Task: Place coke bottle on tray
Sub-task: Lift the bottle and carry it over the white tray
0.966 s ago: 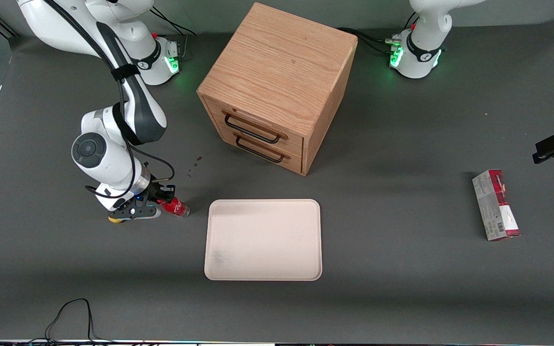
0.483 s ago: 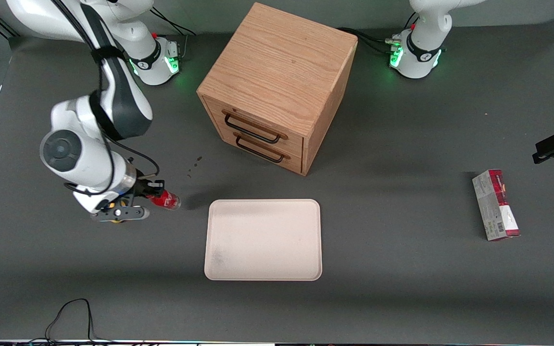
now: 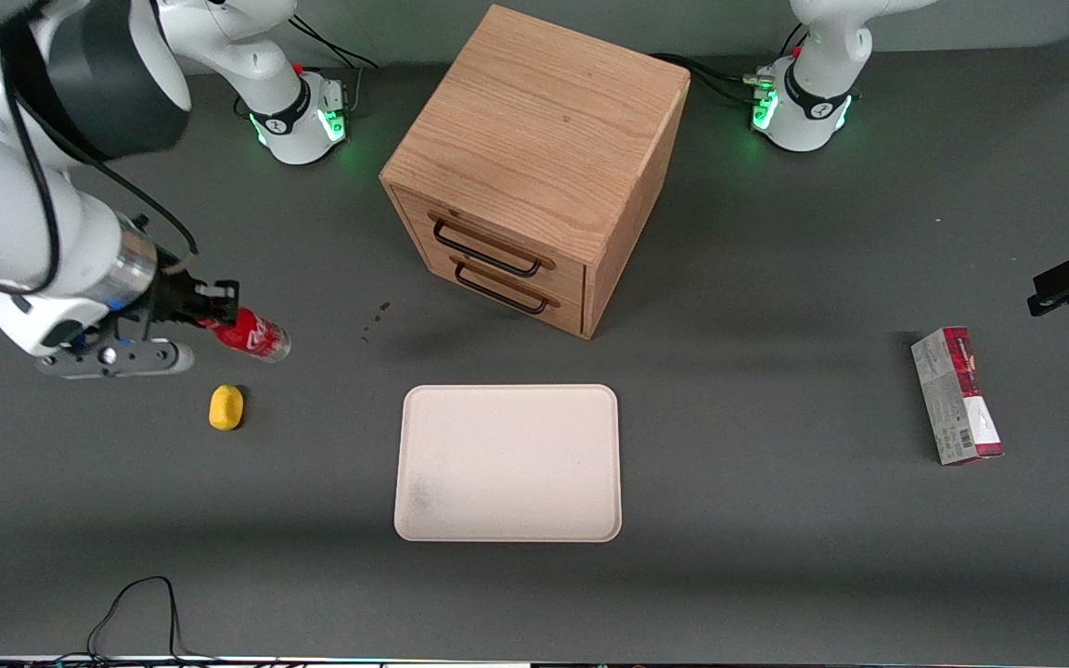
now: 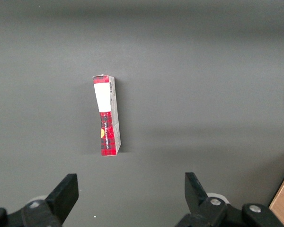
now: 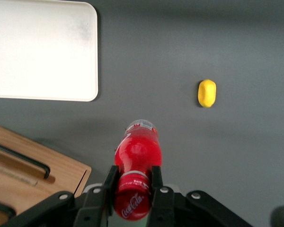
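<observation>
Gripping the coke bottle [image 3: 251, 334] near its cap, the tool [image 3: 207, 314] hangs above the table, clear of the tray [image 3: 508, 464] toward the working arm's end; the bottle's long axis seems nearly upright, base pointing down.

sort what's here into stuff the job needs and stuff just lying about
Needed: coke bottle, clamped in the gripper above the table; tray, nothing on it.

Lying about: yellow lump; wooden drawer cabinet; red-and-grey carton, toward the parked arm's end.
</observation>
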